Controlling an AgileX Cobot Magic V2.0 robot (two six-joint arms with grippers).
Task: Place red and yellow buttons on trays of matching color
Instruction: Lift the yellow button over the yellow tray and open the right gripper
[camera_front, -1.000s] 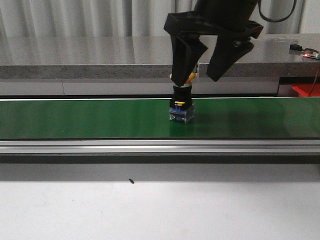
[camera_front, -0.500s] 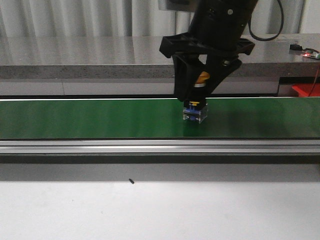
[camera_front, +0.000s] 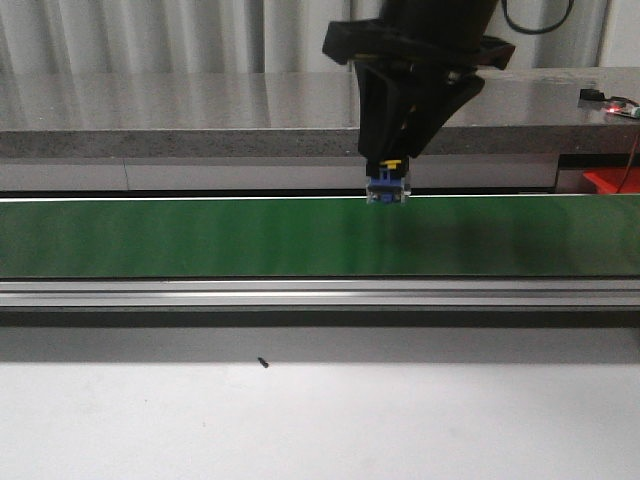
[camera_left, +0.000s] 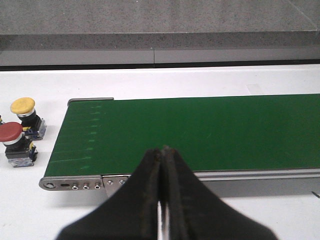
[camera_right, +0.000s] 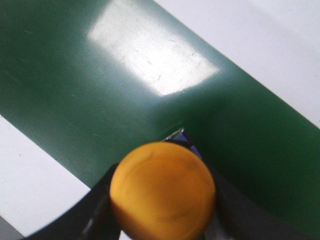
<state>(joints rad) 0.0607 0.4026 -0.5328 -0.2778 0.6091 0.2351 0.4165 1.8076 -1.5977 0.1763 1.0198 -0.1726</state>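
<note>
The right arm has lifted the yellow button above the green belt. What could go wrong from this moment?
1. The right claw seems to hold the yellow button only near its cap, with the base hanging below. It might slip or tilt and fall onto the green belt.
2. No yellow tray shows in any view, so the drop point cannot be checked yet.

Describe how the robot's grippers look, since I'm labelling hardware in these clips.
Both are matte black. The right gripper has broad, angular fingers tapering downward from a bulky black wrist, with a black cable looping behind. The left gripper shows two smooth black fingers narrowing to thin tips. No markings visible.
</note>
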